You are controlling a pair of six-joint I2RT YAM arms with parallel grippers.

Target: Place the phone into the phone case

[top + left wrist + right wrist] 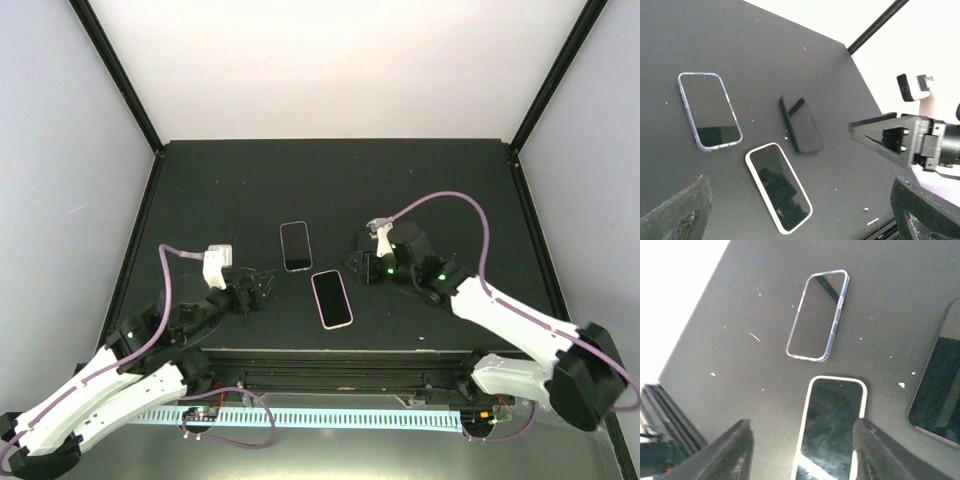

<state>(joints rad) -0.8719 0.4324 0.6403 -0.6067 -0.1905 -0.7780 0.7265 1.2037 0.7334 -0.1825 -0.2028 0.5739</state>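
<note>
1. Table: white-rimmed phone, taken as the task's, and clear case lie flat mid-table, near, not touching.
2. Right gripper: fingers apart, empty; pinch phone's long edges.
3. Left gripper: fingers apart, empty; pin case while seating.

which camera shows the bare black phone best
Left wrist: the black phone lies whole and unobstructed on the table. Right wrist shows only part of it, cut by the frame's right edge. In the top external view I cannot make it out against the dark table.
</note>
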